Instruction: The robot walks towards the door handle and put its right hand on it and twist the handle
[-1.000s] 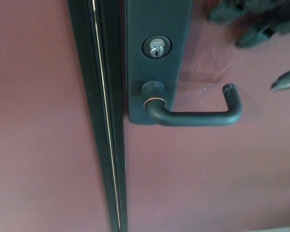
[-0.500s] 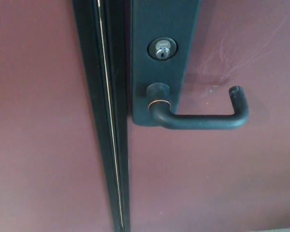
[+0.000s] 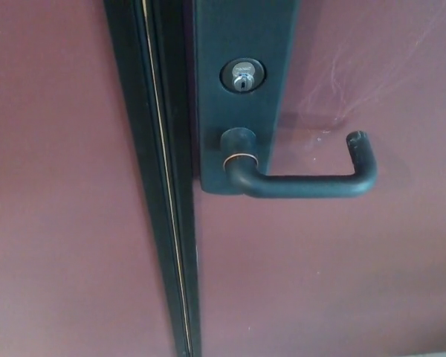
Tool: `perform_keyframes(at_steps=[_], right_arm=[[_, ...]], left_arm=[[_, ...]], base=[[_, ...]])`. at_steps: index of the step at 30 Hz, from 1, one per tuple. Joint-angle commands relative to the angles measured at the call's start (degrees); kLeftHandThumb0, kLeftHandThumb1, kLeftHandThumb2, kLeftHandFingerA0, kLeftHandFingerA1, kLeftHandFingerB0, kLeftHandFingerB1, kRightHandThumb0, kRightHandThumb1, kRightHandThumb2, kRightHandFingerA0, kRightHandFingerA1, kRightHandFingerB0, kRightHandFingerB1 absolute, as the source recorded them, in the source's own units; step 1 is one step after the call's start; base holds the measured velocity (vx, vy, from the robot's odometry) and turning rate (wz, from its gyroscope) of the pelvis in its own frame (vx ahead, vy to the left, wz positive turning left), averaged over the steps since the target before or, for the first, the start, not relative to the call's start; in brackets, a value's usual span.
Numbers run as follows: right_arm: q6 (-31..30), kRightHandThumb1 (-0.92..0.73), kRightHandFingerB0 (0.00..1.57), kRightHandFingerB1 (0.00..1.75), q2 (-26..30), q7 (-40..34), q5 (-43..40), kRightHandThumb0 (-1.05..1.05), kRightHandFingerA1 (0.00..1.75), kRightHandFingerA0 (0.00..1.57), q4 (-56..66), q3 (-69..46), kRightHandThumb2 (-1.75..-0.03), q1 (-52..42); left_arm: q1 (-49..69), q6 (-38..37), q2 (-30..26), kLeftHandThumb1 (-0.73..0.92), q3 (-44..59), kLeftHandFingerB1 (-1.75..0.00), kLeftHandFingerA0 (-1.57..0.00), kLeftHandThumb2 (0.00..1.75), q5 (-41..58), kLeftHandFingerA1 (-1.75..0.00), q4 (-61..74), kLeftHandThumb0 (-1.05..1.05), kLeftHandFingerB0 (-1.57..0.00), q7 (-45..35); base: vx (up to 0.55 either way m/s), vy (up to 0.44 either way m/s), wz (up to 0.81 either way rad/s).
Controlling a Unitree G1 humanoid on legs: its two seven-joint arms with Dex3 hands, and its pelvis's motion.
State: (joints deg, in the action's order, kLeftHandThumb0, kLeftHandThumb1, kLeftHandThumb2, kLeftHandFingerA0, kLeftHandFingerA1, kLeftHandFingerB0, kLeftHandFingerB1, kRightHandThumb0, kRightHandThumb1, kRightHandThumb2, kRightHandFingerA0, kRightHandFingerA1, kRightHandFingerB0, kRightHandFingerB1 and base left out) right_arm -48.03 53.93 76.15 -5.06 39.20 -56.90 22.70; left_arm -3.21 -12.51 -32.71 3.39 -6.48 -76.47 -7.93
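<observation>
Door handle alone in the view, no hand on it

Maroon panel (image 3: 52, 186) filled the left part of the head view, plain and without any mark. To its right, a dark vertical strip (image 3: 160, 178) ran from the top edge to the bottom edge, a little tilted, with a thin bright line (image 3: 166, 186) inside it along its whole length. It looked like the edge between two door leaves, but I could not tell this for sure.

Just beside the strip, on the right, a dark plate (image 3: 241, 30) was fixed on the maroon door (image 3: 320, 275). It came down from 12 o'clock and ended near the centre of the picture. In the plate sat a round lock cylinder (image 3: 242, 76) with a silver keyhole. Below it, at 6 o'clock from the cylinder, was the round base of the door handle (image 3: 305, 184), with a thin copper-coloured ring (image 3: 238, 157) around the neck.

From this base the lever went out toward 3 o'clock, about level, and its end turned up toward 12 o'clock. The tip looked a little worn. Nothing was touching the lever.

Above the lever, at about 1 o'clock from the centre, the door surface showed faint pale scratches (image 3: 342, 89).

Neither the left hand nor the right hand of the robot appeared in the frame, so whether their fingers were apart or closed could not be seen.
</observation>
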Motion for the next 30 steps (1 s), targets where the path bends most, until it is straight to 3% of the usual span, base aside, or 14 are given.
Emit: perform_keyframes(at_steps=[1, 3, 4, 5, 9, 10, 12, 15, 16, 17, 22, 23, 24, 30], right_arm=[[11.12, -0.44, 0.18, 0.37, -30.21, 10.86, -10.17, -0.63, 0.46, 0.26, 10.36, -24.72, -0.70, -34.00], [12.12, -0.44, 0.18, 0.37, -30.88, 9.84, -10.82, -0.63, 0.46, 0.26, 10.35, -24.14, -0.70, -35.21], [19.35, -0.46, 0.18, 0.37, -36.72, 6.48, -5.66, -0.64, 0.46, 0.26, 8.94, -14.26, -0.71, -41.71], [22.83, -0.55, 0.21, 0.29, -38.27, 4.41, -2.29, -0.60, 0.40, 0.30, 7.35, -8.30, -0.56, -44.95], [25.47, -0.55, 0.21, 0.29, -38.94, 2.14, -2.05, -0.60, 0.40, 0.30, 6.69, -5.53, -0.56, -47.75], [32.17, -0.49, 0.17, 0.38, -38.90, -9.00, 12.28, -0.65, 0.45, 0.25, -5.90, 13.84, -0.74, -52.30], [34.93, -0.50, 0.18, 0.39, -39.40, -19.09, 20.65, -0.62, 0.46, 0.29, -12.42, 22.32, -0.76, -53.94], [35.83, -0.50, 0.18, 0.39, -39.06, -22.54, 21.99, -0.62, 0.46, 0.29, -13.98, 24.72, -0.76, -54.61], [33.75, -0.62, 0.29, 0.31, -40.21, -34.84, 29.42, -0.52, 0.39, 0.42, -23.83, 32.99, -0.59, -50.60], [32.47, -0.62, 0.31, 0.32, -40.72, -41.29, 32.96, -0.51, 0.40, 0.45, -29.85, 37.18, -0.58, -47.73], [30.71, -0.62, 0.33, 0.32, -40.53, -48.09, 33.79, -0.49, 0.40, 0.47, -39.62, 40.99, -0.58, -42.08], [30.28, -0.61, 0.38, 0.34, -44.59, -57.02, 33.24, -0.44, 0.44, 0.60, -58.65, 43.03, -0.58, -32.34], [30.54, -0.51, 0.34, 0.46, -46.32, -60.46, 33.02, -0.51, 0.56, 0.58, -64.21, 43.48, -0.79, -30.22], [34.45, -0.51, 0.33, 0.46, -47.08, -67.74, 31.44, -0.54, 0.59, 0.61, -76.10, 44.12, -0.81, -27.28]], left_arm=[[0.51, 2.04, 1.61, 0.67, 3.33, -0.50, -0.46, 1.00, 3.22, -0.55, -0.54, -0.71, -0.36, -5.13], [0.49, 2.03, 1.76, 0.67, 3.49, -0.50, -0.46, 1.00, 3.30, -0.55, -0.55, -0.71, -0.36, -5.17], [0.78, 2.17, 1.66, 0.84, 3.50, -0.36, -0.53, 0.65, 3.14, -0.41, -0.78, -0.72, -0.42, -5.41], [0.90, 1.91, 1.58, 0.85, 3.35, -0.37, -0.51, 0.66, 2.95, -0.41, -0.78, -0.72, -0.41, -5.76], [0.94, 1.79, 1.56, 0.85, 3.42, -0.37, -0.51, 0.66, 2.78, -0.41, -0.77, -0.72, -0.41, -5.96], [0.48, 1.46, 1.66, 0.75, 2.80, -0.39, -0.49, 0.74, 2.04, -0.45, -0.63, -0.78, -0.38, -5.42], [0.52, 1.23, 2.02, 0.75, 2.69, -0.39, -0.49, 0.74, 1.85, -0.45, -0.52, -0.78, -0.38, -5.24], [0.50, 1.19, 2.03, 0.75, 2.78, -0.39, -0.49, 0.74, 1.85, -0.45, -0.52, -0.78, -0.38, -5.23], [0.40, 0.97, 2.36, 0.75, 3.35, -0.39, -0.49, 0.74, 2.38, -0.45, -0.40, -0.77, -0.38, -4.56], [0.23, 0.79, 2.61, 0.75, 3.68, -0.39, -0.49, 0.73, 2.68, -0.45, -0.33, -0.77, -0.38, -4.20], [-0.93, 0.94, 3.01, 0.75, 3.79, -0.39, -0.49, 0.73, 2.66, -0.45, -0.28, -0.77, -0.39, -3.93], [-1.43, 0.98, 3.67, 0.74, 3.89, -0.39, -0.50, 0.73, 2.77, -0.45, -0.25, -0.77, -0.38, -3.48], [-1.16, 0.80, 3.82, 0.74, 3.86, -0.39, -0.50, 0.73, 2.75, -0.45, -0.26, -0.76, -0.38, -3.57], [-0.93, 0.68, 4.03, 0.72, 4.52, -0.41, -0.50, 0.75, 3.22, -0.47, -0.26, -0.77, -0.39, -3.37]], base=[[0.00, 0.000, 0.00], [0.00, 0.000, 0.00], [0.00, 0.000, 0.00], [0.00, 0.000, 0.00], [0.00, 0.000, 0.00], [0.00, 0.000, 0.00], [0.00, 0.000, 0.00], [0.00, 0.000, 0.00], [0.00, 0.000, 0.00], [0.00, 0.000, 0.00], [0.00, 0.000, 0.00], [0.00, 0.000, 0.00], [0.00, 0.000, 0.00], [0.00, 0.000, 0.00]])
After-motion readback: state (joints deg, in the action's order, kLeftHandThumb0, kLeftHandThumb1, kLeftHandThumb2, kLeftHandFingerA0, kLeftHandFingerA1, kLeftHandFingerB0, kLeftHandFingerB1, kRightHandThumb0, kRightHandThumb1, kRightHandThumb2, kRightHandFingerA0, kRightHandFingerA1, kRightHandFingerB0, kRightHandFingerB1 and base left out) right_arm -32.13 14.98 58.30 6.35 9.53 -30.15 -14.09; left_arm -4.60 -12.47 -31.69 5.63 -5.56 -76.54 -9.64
